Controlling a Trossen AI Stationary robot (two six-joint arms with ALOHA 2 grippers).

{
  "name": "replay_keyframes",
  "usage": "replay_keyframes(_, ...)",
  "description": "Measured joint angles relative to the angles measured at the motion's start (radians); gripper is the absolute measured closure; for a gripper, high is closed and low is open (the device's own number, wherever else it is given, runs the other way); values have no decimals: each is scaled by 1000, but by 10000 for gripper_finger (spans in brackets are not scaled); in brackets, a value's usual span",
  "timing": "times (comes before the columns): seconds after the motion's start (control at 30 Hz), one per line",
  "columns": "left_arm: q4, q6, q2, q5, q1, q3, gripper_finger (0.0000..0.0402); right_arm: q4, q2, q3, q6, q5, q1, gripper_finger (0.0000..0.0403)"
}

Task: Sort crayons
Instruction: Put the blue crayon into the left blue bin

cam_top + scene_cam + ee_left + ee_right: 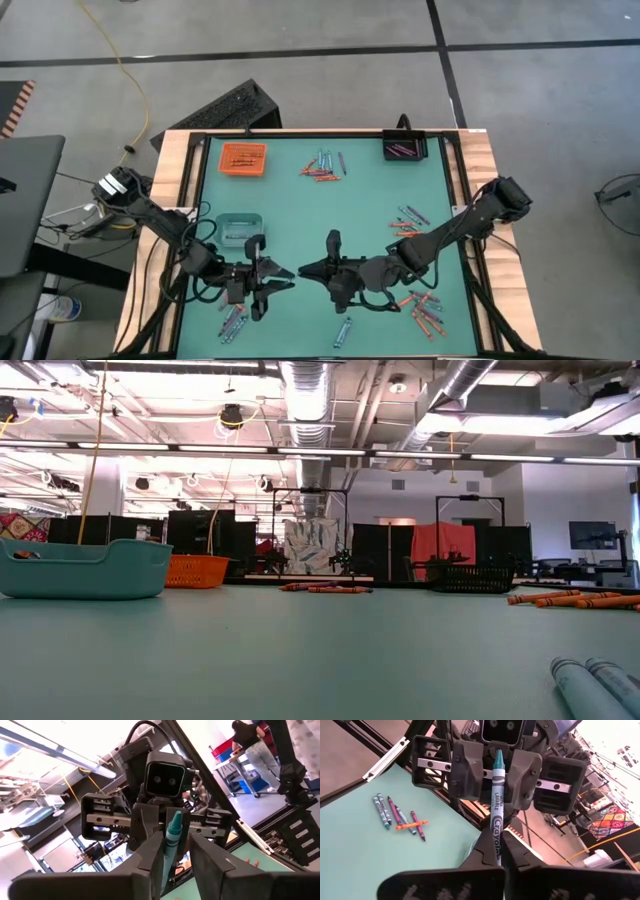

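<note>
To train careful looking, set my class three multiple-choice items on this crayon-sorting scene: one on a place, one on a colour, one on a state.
1. Which tray lies nearest the left gripper?
A. orange
B. teal
C. black

2. What colour is the crayon held up between the two grippers?
A. teal
B. purple
C. orange-red

3. The right gripper is
A. wide open over the mat
B. shut on nothing
C. shut on the crayon

Answers:
1 B: the teal tray sits just beside the left gripper.
2 A: the crayon has a teal wrapper.
3 C: the right gripper pinches the crayon's lower end.
</note>
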Motion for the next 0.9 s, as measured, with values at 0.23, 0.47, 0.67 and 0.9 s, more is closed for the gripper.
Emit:
replay_keyframes(0.23, 0, -11, -1, 24, 15, 0, 349, -1, 0, 0, 27, -25, -11, 403)
replay_keyframes(0.47, -5, 5, -1, 21, 15, 0, 392, -5, 1, 0, 31, -23, -11, 396)
replay_keyframes(0.67, -27, 5, -3, -20, 15, 0, 397, -43, 1, 0, 93, 13, -22, 375)
replay_keyframes(0.9, -345, -21, -110, -203, 23, 1, 399, -191, 1, 1, 209, 67, -49, 269)
